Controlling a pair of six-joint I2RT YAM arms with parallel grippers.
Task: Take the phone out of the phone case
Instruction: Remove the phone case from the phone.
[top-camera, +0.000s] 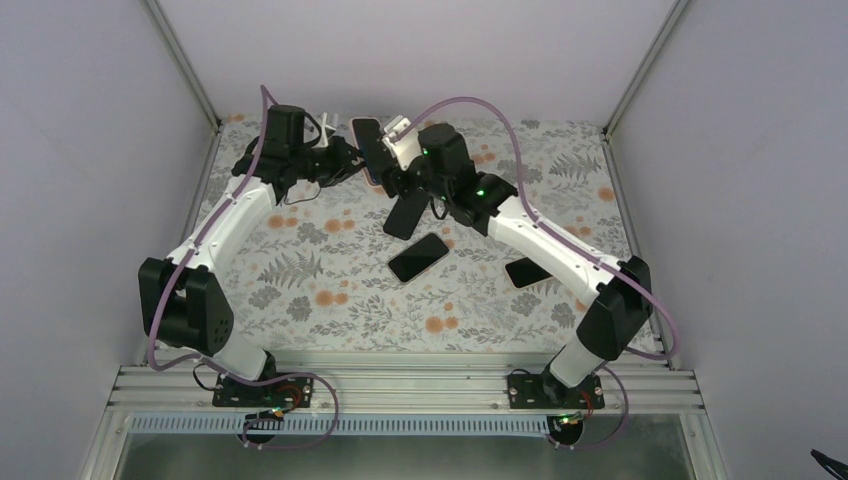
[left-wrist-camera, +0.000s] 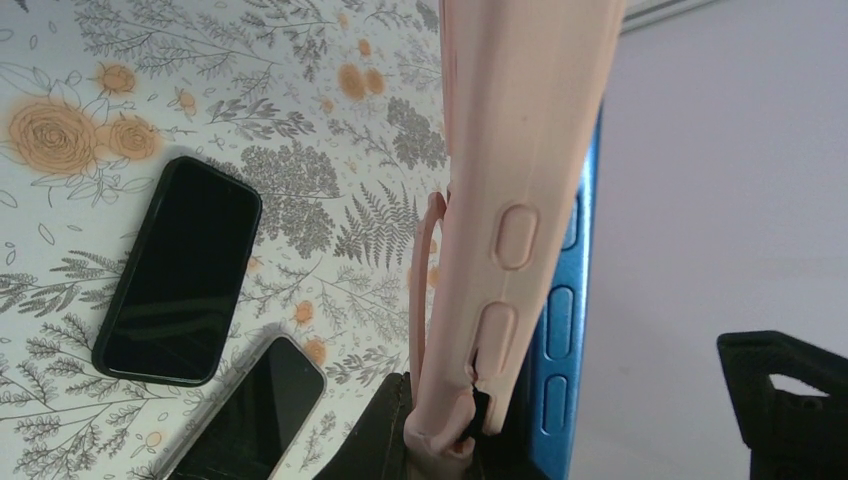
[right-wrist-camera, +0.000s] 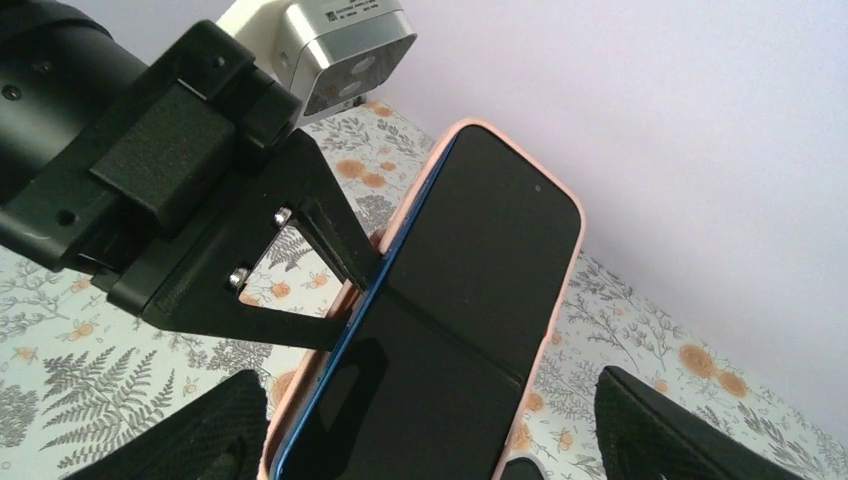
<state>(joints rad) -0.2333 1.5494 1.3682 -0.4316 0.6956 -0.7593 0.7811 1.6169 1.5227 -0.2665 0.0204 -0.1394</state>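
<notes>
Over worktop (top-camera: 330, 300), arms bent toward upper centre: pinches phone case (left-wrist-camera: 520, 150) with left gripper (top-camera: 350, 160), holds right gripper (top-camera: 395, 185) spread around phone (right-wrist-camera: 470, 290); side buttons (left-wrist-camera: 560, 320) only via left wrist.

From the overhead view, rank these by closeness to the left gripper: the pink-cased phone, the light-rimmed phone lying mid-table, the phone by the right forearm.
1. Pink-cased phone, held in the left gripper at the back.
2. Light-rimmed phone, mid-table, nearer the bases.
3. Phone by the right forearm, farthest right.
</notes>
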